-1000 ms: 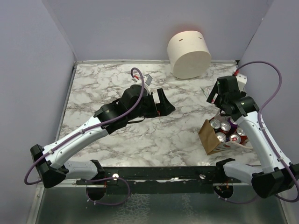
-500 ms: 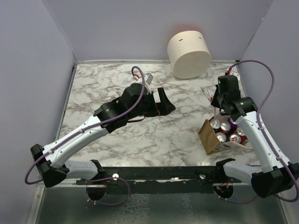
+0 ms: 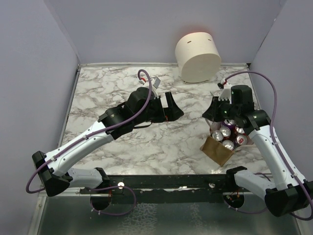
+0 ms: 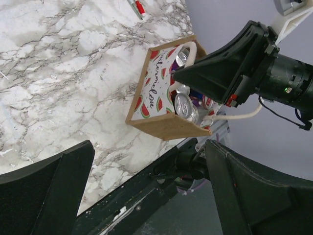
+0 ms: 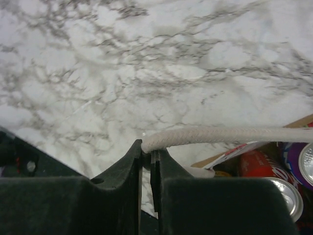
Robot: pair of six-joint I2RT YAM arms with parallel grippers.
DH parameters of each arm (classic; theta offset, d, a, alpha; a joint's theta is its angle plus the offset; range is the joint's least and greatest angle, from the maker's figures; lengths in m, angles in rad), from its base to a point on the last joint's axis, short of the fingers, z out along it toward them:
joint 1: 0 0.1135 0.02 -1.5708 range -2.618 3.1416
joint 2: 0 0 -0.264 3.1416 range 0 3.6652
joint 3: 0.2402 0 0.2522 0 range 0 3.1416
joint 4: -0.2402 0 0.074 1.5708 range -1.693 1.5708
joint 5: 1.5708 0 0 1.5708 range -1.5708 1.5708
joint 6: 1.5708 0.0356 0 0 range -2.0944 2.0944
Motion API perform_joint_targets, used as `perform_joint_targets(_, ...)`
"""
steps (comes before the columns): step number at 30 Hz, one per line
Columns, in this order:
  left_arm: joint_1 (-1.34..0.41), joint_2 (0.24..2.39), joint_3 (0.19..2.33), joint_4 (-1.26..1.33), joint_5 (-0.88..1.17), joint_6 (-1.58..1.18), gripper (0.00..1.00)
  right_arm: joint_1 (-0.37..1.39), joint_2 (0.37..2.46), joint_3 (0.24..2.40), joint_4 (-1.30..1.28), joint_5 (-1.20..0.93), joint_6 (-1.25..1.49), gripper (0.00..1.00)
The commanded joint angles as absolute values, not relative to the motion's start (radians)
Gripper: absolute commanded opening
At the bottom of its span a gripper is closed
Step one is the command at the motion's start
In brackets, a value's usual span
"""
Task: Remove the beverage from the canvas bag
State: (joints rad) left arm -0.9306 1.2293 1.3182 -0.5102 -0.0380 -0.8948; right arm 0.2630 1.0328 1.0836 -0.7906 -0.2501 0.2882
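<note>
The canvas bag (image 3: 218, 150), tan with a watermelon print on one side (image 4: 157, 94), stands at the right near edge of the marble table, tilted. Several beverage cans (image 3: 227, 132) stand inside it, tops showing (image 4: 184, 105). My right gripper (image 3: 214, 110) hangs over the bag's far left rim. It is shut on the bag's white rope handle (image 5: 220, 135), which is pinched at the fingertips (image 5: 149, 152) and stretches off to the right. My left gripper (image 3: 173, 108) hovers above the middle of the table, open and holding nothing (image 4: 146, 152), well left of the bag.
A large cream cylinder (image 3: 197, 56) stands at the back right against the wall. A red and white pen (image 4: 137, 7) lies on the table beyond the bag. The right wall is close behind the bag, and the black frame rail (image 3: 161, 181) runs along the near edge.
My right gripper has shut on the rope handle and swung left. The bag has slid and turned toward the table's middle with it. The left arm has not moved.
</note>
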Motion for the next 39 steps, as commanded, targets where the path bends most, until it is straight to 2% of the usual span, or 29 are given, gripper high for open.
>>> perform_joint_targets(1,-0.931,1.236,1.331,-0.499,-0.030,-0.880,0.99,0.274,0.999,1.065,-0.652,-0.617,0.302,0.08)
perform_joint_targets(12,-0.918,1.239,1.344,-0.511,-0.050,-0.885,0.99,0.320,1.048,1.050,-0.503,-0.745,0.432,0.09)
perform_joint_targets(26,-0.907,1.175,1.341,-0.554,-0.167,-0.905,0.99,0.668,1.272,1.172,-0.350,-0.624,0.555,0.09)
perform_joint_targets(30,-0.904,1.154,1.347,-0.566,-0.209,-0.905,0.99,0.713,1.310,1.214,-0.377,-0.584,0.550,0.10)
perform_joint_targets(34,-0.902,1.141,1.350,-0.568,-0.245,-0.900,0.99,0.713,1.286,1.226,-0.438,-0.518,0.506,0.23)
perform_joint_targets(36,-0.902,1.145,1.350,-0.571,-0.250,-0.893,0.99,0.713,1.264,1.231,-0.506,-0.441,0.487,0.36)
perform_joint_targets(39,-0.902,1.165,1.382,-0.574,-0.243,-0.881,0.99,0.713,1.225,1.227,-0.627,-0.329,0.458,0.63)
